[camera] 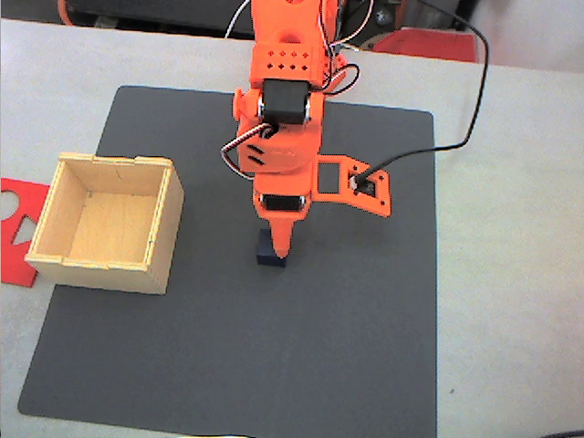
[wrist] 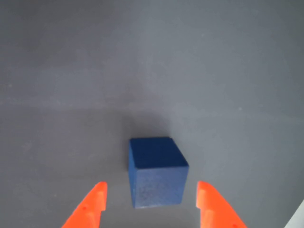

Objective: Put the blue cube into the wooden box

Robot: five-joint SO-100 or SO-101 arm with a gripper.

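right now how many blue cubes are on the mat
1. The blue cube sits on the dark mat near its middle, right of the wooden box in the fixed view, between the fingertips of the open pincer. The arm could hide others.

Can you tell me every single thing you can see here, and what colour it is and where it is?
Small dark navy-blue cube: one, on the mat between the open jaws, gaps on both sides in the wrist view.
Square open-topped pale plywood box: one, light yellow, on the mat's left edge in the fixed view, nothing inside.
Flat red cut-out sheet: one, red, left of the box.
Dark grey mat: one, on the table.
Pale grey table: one, under everything.
Black cable: one, running to the arm's camera mount.
Orange arm: one, reaching down over the cube.
Orange gripper: one, open, around the cube.
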